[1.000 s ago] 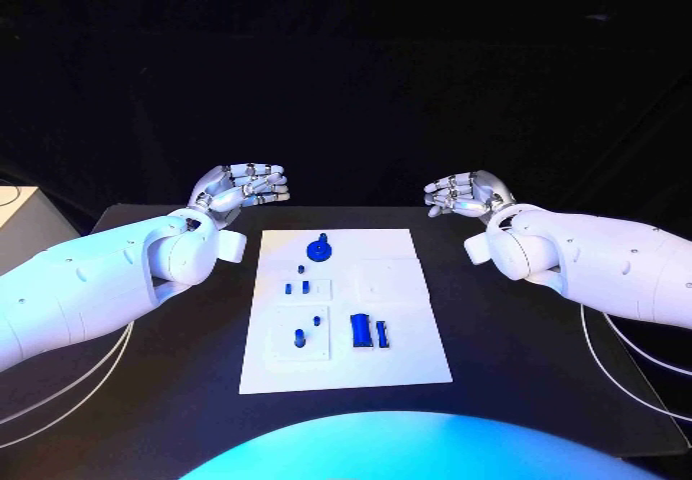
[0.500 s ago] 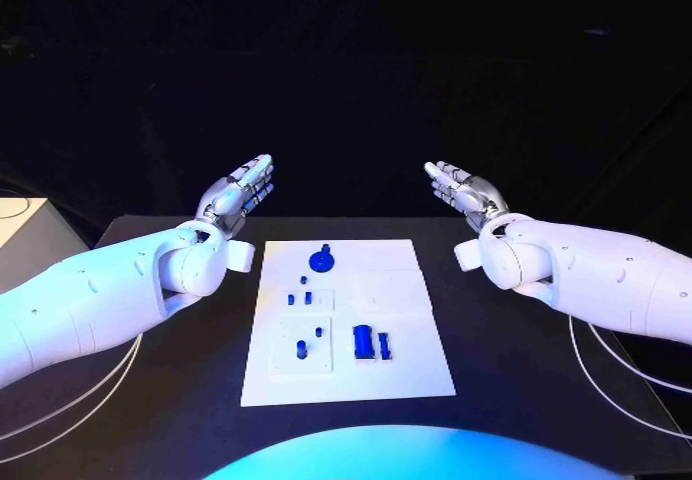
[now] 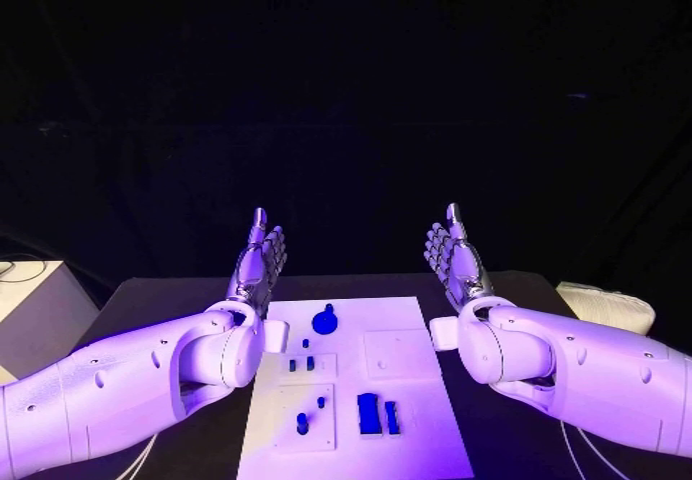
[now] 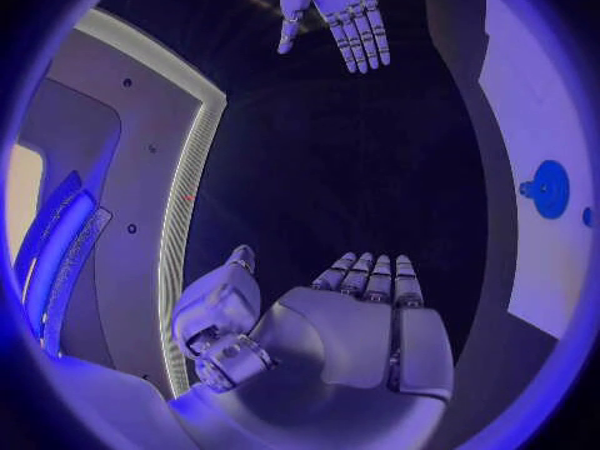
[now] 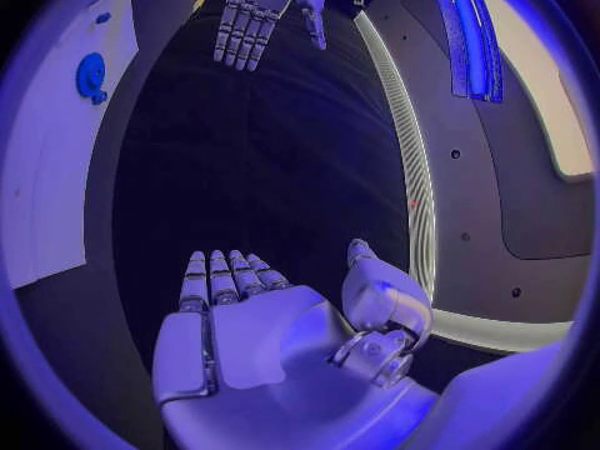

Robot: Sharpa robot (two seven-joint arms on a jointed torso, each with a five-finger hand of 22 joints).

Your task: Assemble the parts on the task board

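The white task board (image 3: 418, 400) lies in the middle of the black table. On it I see a round blue part (image 3: 325, 322) at the far end, small blue pegs (image 3: 299, 365) in the middle, and two upright blue blocks (image 3: 371, 414) nearer me. My left hand (image 3: 260, 262) is raised beyond the board's far left corner, flat, fingers straight, holding nothing. My right hand (image 3: 454, 258) mirrors it beyond the far right corner, also empty. In the left wrist view my left hand (image 4: 363, 320) faces the right hand (image 4: 335, 10), with the board (image 4: 531, 100) and round part (image 4: 548, 188) to one side.
A white box (image 3: 36, 310) stands off the table's left side. A pale object (image 3: 606, 305) sits by the table's right far corner. Bare black table (image 3: 173, 310) runs on both sides of the board. In the right wrist view the board (image 5: 50, 170) lies beside my right hand (image 5: 250, 320).
Both hands have uncurled their fingers and now stand flat, palms facing each other. The head camera has moved, shifting the whole picture. The parts on the board have not moved.
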